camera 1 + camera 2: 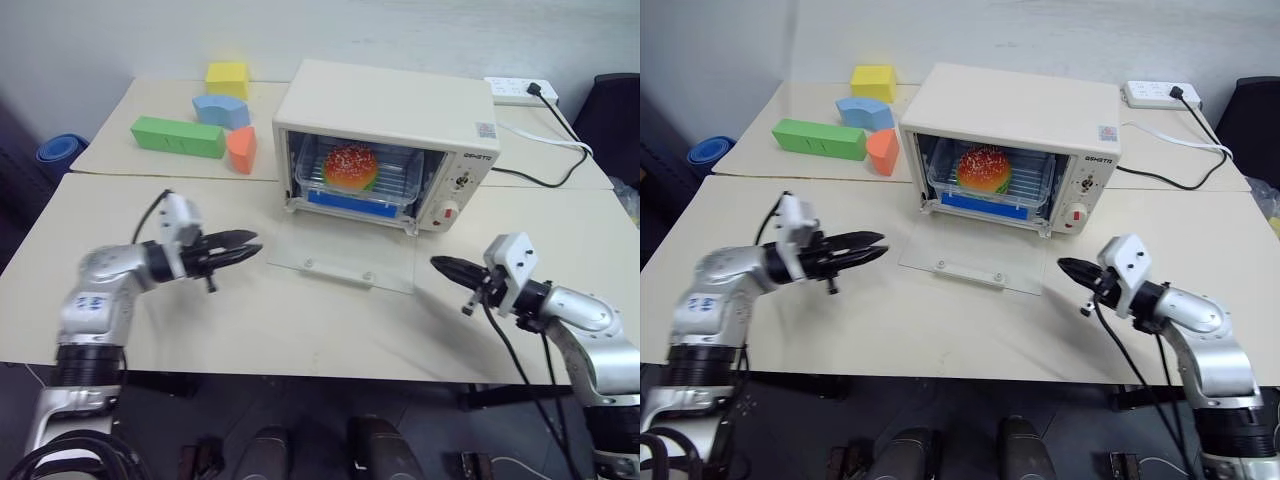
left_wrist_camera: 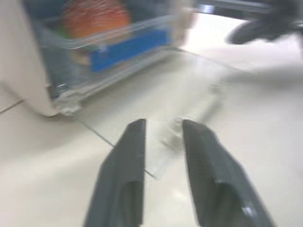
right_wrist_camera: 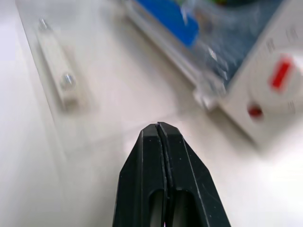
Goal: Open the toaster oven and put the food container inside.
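We see the toaster oven [image 1: 385, 130] standing on the surface [image 1: 300, 330] with its glass door [image 1: 345, 250] folded down flat in front of it. The food container [image 1: 355, 175], a toy hamburger showing through its clear walls, sits inside the oven on the rack. Our left pincer [image 1: 245, 247] hovers left of the door, fingers parted and holding nothing. Our right pincer [image 1: 440, 265] hovers right of the door, clenched with nothing in it. Coloured foam blocks [image 1: 205, 125] lie behind, left of the oven.

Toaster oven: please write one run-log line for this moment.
toaster oven: door down | food container: inside | left gripper: open, empty | right gripper: shut, empty
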`<state>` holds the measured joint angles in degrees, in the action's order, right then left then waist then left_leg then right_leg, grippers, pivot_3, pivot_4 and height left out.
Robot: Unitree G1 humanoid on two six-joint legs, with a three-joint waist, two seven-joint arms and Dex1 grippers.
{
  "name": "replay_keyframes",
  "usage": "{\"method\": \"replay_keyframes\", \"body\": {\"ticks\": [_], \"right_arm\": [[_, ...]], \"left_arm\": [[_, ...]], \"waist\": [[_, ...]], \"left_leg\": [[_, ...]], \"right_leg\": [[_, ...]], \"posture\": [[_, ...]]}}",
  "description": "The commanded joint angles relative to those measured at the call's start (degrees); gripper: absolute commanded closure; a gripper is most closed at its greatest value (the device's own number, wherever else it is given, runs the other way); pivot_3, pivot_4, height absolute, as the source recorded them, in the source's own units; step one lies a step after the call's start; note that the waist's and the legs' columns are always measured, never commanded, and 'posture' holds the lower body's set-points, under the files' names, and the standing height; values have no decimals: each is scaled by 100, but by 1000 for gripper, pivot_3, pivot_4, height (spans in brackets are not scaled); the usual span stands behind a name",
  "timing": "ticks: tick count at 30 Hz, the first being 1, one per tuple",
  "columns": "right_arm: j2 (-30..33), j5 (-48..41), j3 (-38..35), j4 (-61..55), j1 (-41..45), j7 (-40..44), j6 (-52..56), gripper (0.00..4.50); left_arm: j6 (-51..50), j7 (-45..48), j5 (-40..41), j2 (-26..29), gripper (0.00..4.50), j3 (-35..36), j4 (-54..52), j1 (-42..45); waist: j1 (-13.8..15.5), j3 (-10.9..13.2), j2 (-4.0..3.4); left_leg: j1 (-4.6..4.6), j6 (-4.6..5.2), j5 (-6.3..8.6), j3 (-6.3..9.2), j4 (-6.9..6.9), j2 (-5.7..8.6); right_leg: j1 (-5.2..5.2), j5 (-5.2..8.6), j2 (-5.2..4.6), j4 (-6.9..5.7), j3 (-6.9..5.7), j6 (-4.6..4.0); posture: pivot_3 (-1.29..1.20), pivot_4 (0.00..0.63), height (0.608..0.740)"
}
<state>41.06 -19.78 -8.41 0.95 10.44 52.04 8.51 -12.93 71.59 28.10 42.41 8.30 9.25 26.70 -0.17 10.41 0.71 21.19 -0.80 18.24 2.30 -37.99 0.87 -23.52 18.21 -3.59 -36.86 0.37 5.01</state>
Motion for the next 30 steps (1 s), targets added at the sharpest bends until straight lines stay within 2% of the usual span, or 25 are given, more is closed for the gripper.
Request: {"method": "replay_keyframes", "body": {"ticks": [1,4,7,12,17,21,23,27,30], "right_arm": [[100,316,205,891,247,501,-723,4500],[-218,466,444,1747,520,773,-1351,4500],[-534,397,552,1982,679,950,-1535,4500],[-951,69,463,1704,767,1088,-1658,4500],[-1112,-506,224,1093,596,1160,-1504,4500],[-1402,-1195,-211,470,711,594,-1064,4500],[-1582,-1496,-414,308,954,235,-815,4500],[-1929,-2092,-788,440,1637,-427,-314,4500],[-1858,-2023,-864,746,1999,-469,-227,4500]], "left_arm": [[5,861,127,422,1858,-28,69,-79],[-164,985,273,481,959,48,-28,-9],[-432,918,479,378,55,76,-374,-42],[-673,446,523,186,21,132,-781,-137],[-1010,-150,855,-18,21,449,-1107,-46],[-1887,-826,1646,-127,21,894,-1499,48],[-1975,-1093,1757,-188,21,1065,-1507,70],[-1783,-1445,1653,-380,21,1179,-1305,75],[-1054,-1461,1006,-485,21,969,-870,-42]], "waist": [[-14,0,-1],[-11,3,-5],[-19,3,-5],[-29,3,-5],[-13,3,-5],[-15,3,-5],[-30,3,-7],[-31,4,-8],[-14,4,-8]], "left_leg": [[-1,0,0,-1,0,0],[0,0,0,-4,1,0],[2,-1,-1,-2,-1,-2],[3,-7,-4,-1,0,-6],[5,-8,-4,1,-2,-6],[7,-10,-3,6,-1,-7],[6,-12,-4,6,-1,-8],[2,-19,-7,7,-1,-8],[4,-20,-7,7,-1,-6]], "right_leg": [[0,0,0,-1,0,0],[-4,0,1,-3,1,0],[-4,0,2,-7,0,0],[-6,0,5,-10,0,0],[-7,0,4,-9,1,1],[-7,0,4,-8,0,1],[-8,0,4,-9,1,1],[-8,0,5,-12,-1,0],[-10,0,4,-10,-2,0]], "posture": [[0,150,740],[0,150,740],[0,150,740],[0,150,740],[0,150,740],[0,150,740],[0,150,740],[0,150,740],[0,150,740]]}}
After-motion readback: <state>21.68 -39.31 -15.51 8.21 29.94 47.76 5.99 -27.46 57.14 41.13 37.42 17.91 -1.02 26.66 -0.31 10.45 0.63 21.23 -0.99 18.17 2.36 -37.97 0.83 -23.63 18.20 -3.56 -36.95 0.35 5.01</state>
